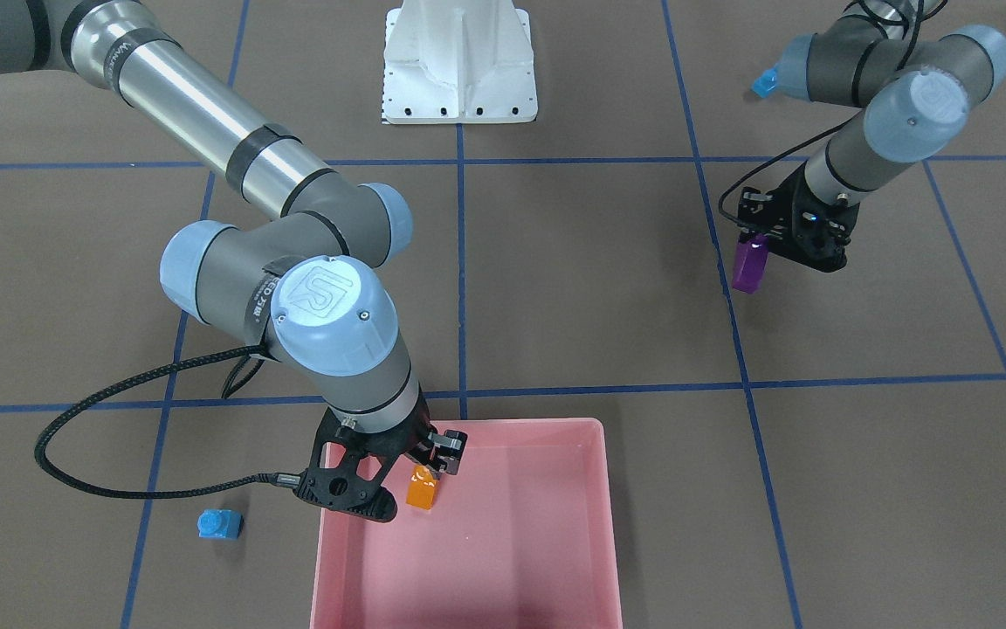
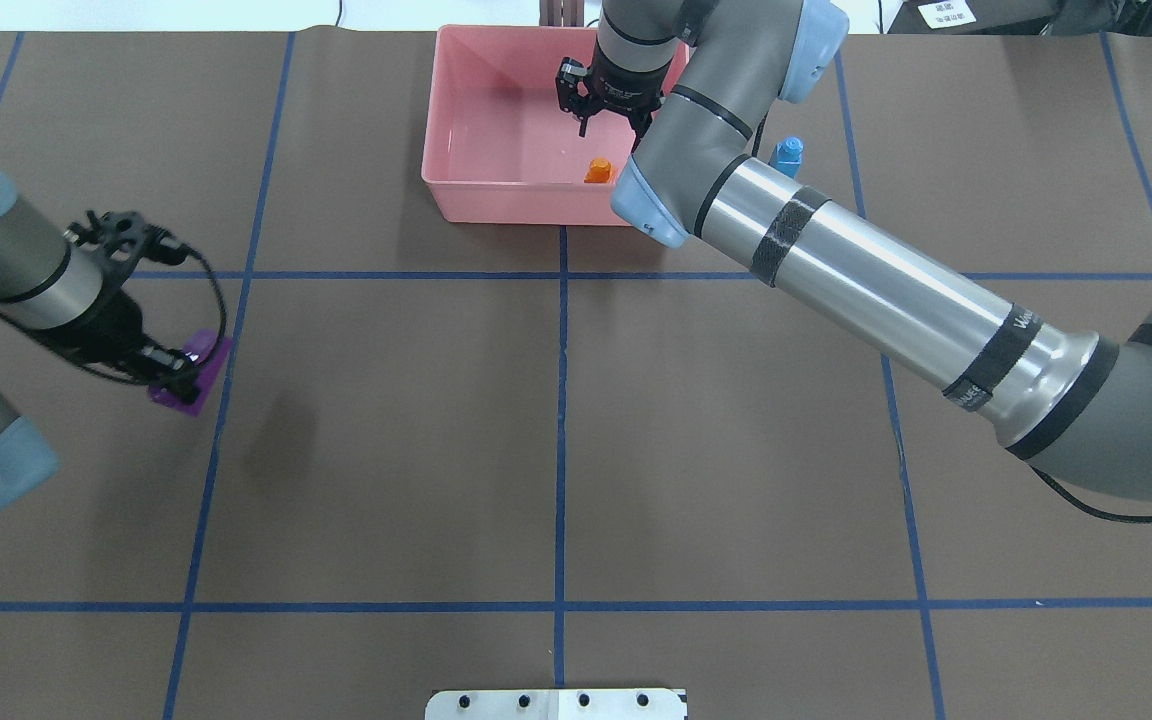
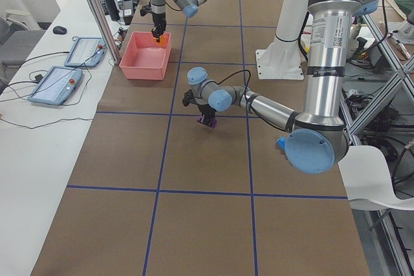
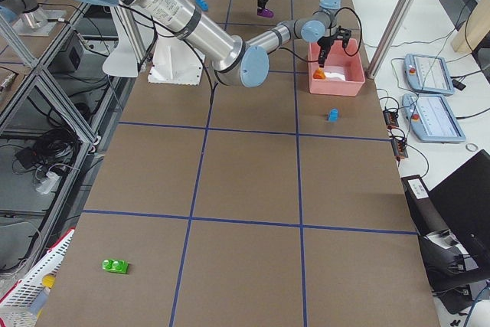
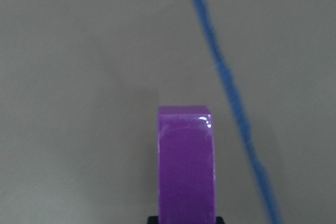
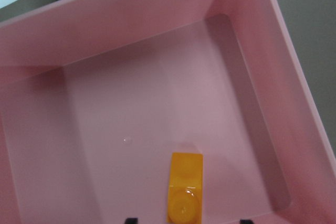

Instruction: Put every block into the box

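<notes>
Pinching left jaws: closed on the purple block (image 1: 748,267), beside a blue line (image 1: 734,332) on the tabletop (image 1: 555,288).
Right jaws: spread wide above the pink box (image 1: 512,559).
Orange block (image 1: 421,489): lying inside the pink box, under the right jaws.
Light-blue block (image 1: 219,524): on the tabletop, just outside the pink box.
Green block (image 4: 115,266): well apart.

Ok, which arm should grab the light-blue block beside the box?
Right. The right claw is open over the box, near the light-blue block, the orange block lying free below. The left claw is far off, shut on the purple block.
</notes>
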{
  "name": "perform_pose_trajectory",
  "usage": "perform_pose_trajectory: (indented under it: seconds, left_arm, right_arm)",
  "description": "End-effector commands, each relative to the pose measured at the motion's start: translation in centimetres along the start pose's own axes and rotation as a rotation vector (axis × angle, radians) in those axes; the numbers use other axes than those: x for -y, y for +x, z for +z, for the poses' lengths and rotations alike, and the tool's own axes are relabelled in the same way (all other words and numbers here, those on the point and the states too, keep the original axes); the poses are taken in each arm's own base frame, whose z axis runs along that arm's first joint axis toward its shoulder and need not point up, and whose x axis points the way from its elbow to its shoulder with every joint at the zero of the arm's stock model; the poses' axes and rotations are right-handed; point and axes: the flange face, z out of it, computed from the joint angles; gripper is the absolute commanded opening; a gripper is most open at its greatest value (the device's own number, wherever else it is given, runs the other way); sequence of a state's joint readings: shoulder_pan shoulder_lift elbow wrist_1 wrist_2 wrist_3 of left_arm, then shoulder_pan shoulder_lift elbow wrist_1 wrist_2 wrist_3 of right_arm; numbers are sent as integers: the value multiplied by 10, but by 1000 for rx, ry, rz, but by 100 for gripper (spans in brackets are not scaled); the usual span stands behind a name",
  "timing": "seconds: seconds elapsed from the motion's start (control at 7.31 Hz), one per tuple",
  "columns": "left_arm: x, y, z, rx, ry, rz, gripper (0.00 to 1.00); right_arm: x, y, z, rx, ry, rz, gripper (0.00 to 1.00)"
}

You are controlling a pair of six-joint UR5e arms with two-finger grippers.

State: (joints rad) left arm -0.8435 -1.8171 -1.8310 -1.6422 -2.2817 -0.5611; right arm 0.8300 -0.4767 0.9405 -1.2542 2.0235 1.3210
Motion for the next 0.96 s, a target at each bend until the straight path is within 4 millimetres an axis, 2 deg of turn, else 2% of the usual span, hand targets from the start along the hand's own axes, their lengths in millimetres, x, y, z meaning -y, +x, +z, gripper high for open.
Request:
perform_pose_trajectory:
  seconds: [0.0, 0.14, 0.27, 0.41, 0.68, 0.82]
  left_arm:
    - [108, 121, -82, -36, 65, -140, 0]
    - [140, 143, -99, -51, 91, -202, 0]
    - [177, 172, -114, -57, 107, -275, 0]
    - [211, 187, -112, -61, 118, -292, 0]
    - [284, 209, -91, -121, 165, -384, 0]
    - [303, 207, -80, -100, 199, -403, 11]
  right_arm:
    - [2, 7, -40, 67, 2, -16, 100]
    - [18, 68, -47, 89, -48, 6, 100]
    - [35, 136, -61, 103, -62, -6, 100]
    - [41, 209, -69, 111, -87, -36, 100]
    - [35, 379, -96, 102, -96, -115, 100]
    - [16, 458, -112, 82, -92, -123, 100]
